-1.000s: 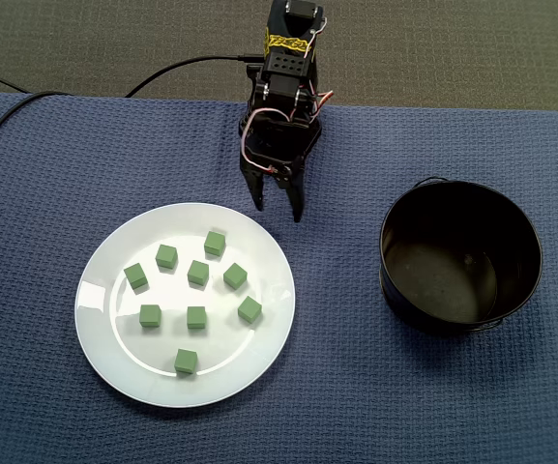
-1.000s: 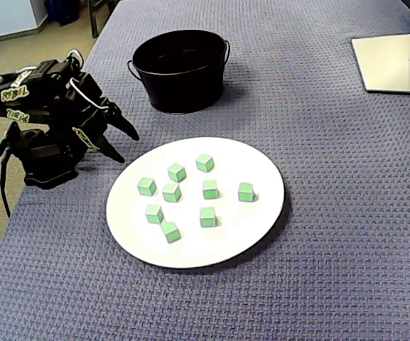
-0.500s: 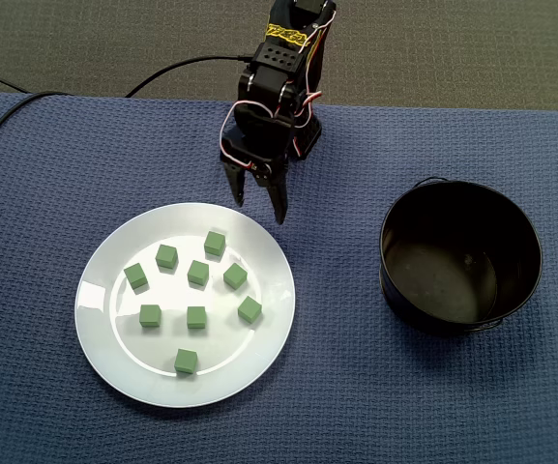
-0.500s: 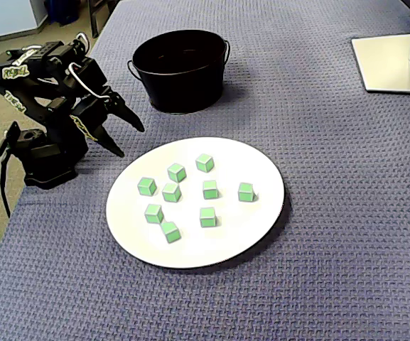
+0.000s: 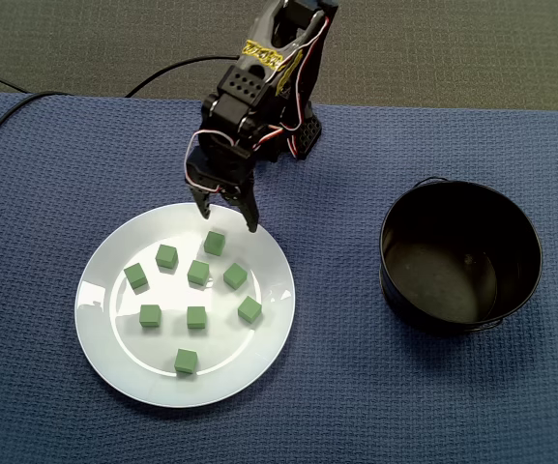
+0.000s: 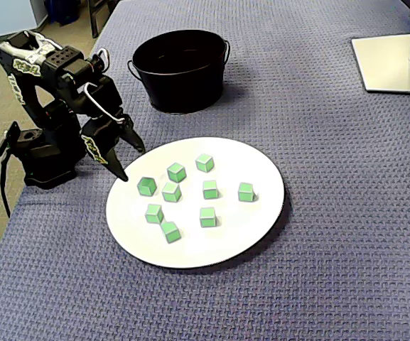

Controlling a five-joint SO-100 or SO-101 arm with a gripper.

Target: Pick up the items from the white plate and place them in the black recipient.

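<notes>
Jaws apart, tips down over the plate [image 5: 230, 372] rim just short of the nearest cube [image 5: 215, 243], presumably lined up to straddle it; nine cubes [image 5: 195, 317] unpicked, bucket [image 5: 453, 282] looks empty.

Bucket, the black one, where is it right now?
In a fixed view, the bucket sits on the right side of the blue cloth, apart from the plate of green cubes to its left.
</notes>
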